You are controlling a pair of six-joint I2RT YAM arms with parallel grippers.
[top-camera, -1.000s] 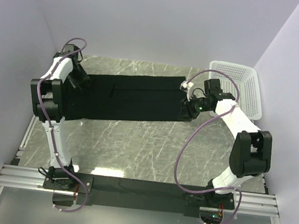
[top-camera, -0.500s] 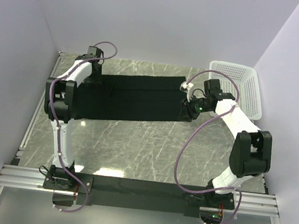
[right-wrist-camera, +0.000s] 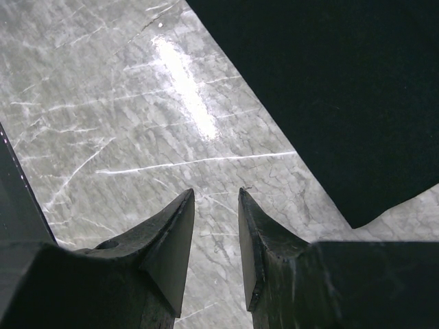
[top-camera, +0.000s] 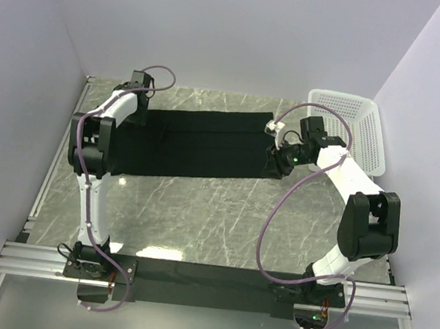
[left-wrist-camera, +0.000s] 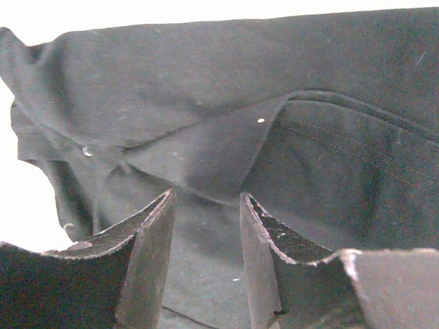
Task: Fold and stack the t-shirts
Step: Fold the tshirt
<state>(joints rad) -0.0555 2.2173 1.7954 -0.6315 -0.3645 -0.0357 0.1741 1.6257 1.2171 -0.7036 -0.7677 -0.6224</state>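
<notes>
From above, the plain black short-sleeved cloth t-shirt lies flat on the grey marble counter as a long band toward 12 o'clock, running from 9 to 3. The white perforated plastic basket leans at 2 o'clock, just beyond the band's right end.

In the left wrist view, the left gripper hangs over the shirt's left end. Its jaws are released, with only flat cloth showing in the gap, and a sleeve fold lies at 12 o'clock.

In the right wrist view, the right gripper has its jaws parted and empty over bare marble, with the shirt's corner at 4 o'clock.

The lengthwise folding looks done. The crosswise folds remain, as does the stacking. No second shirt shows.
</notes>
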